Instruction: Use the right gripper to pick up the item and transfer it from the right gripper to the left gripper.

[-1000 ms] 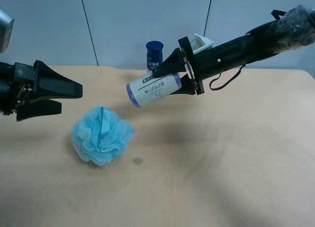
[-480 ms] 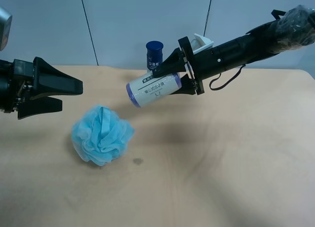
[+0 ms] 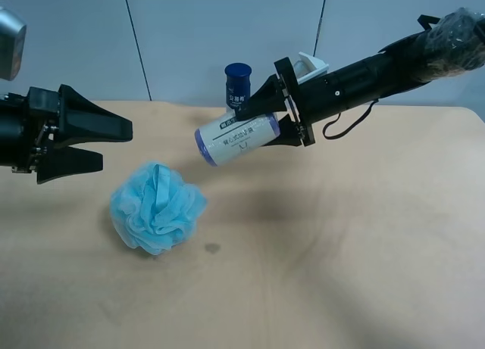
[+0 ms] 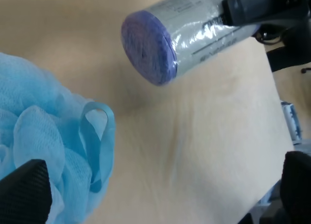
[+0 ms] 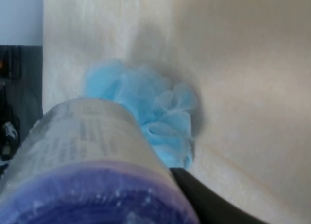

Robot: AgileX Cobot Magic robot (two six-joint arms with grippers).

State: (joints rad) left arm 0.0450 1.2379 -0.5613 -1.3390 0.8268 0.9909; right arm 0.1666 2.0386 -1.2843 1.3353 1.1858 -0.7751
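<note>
The item (image 3: pixel 236 138), a stubby roll with a cream printed label and lavender ends, hangs tilted in the air above the table. My right gripper (image 3: pixel 267 122) is shut on its far half; the arm bears a white block. The roll fills the lower left of the right wrist view (image 5: pixel 92 151), with one black finger (image 5: pixel 204 199) beside it. My left gripper (image 3: pixel 115 144) is open and empty at the exterior high view's left, pointing toward the roll and well apart from it. In the left wrist view the roll's purple end (image 4: pixel 148 49) faces the camera, between the spread fingertips (image 4: pixel 24 190).
A fluffy light-blue bath pouf (image 3: pixel 157 207) lies on the tan table (image 3: pixel 341 250) below and between the grippers; it also shows in the wrist views (image 5: pixel 155 112) (image 4: pixel 48 131). A navy bottle (image 3: pixel 238 84) stands at the back, behind the roll.
My left gripper has moved slightly to the right, toward the roll. The right arm and the roll have not moved.
</note>
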